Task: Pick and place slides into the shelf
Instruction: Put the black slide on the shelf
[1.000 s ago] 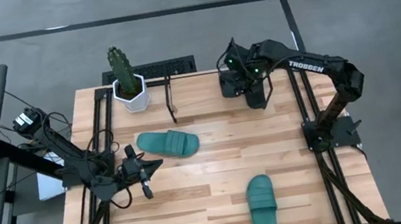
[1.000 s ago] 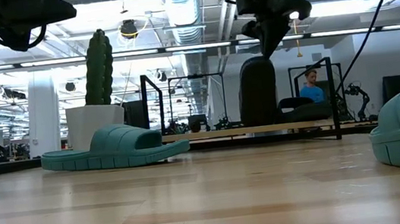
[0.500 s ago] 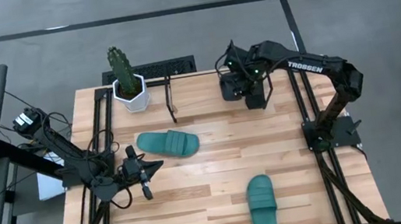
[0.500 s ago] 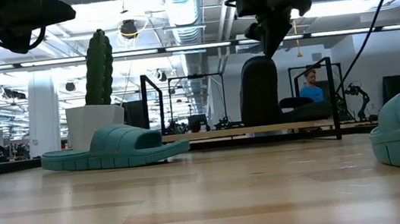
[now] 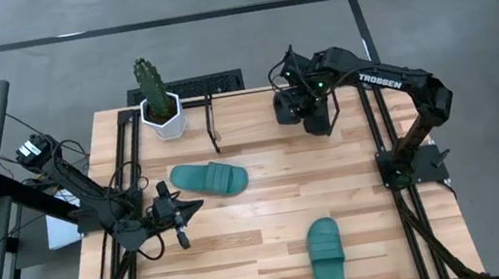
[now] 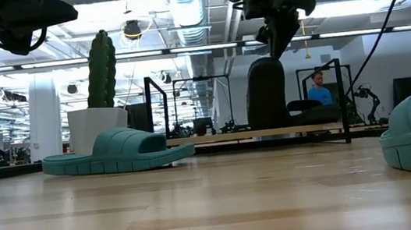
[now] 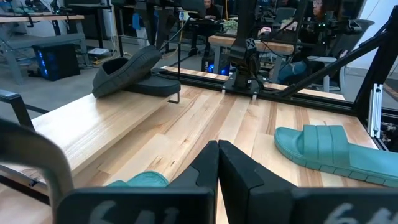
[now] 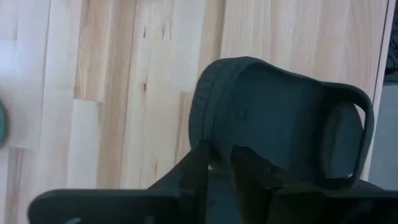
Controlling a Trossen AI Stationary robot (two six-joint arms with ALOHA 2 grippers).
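Note:
One black slide stands tilted on end in the shelf at the table's far right, its lower end on the rack; it also shows in the right wrist view and the left wrist view. My right gripper hangs just above its upper end, pointing down, fingers a narrow gap apart. A teal slide lies flat at mid-left. Another teal slide lies near the near edge. My left gripper waits shut at the left, beside the first teal slide.
A potted cactus stands at the far left corner, beside the shelf's left upright bracket. Black mounting rails run along both sides of the table. Bare wood lies between the two teal slides. A person sits far beyond the table.
My right gripper has stayed just above the top of the black slide. The slide has stayed standing in the shelf.

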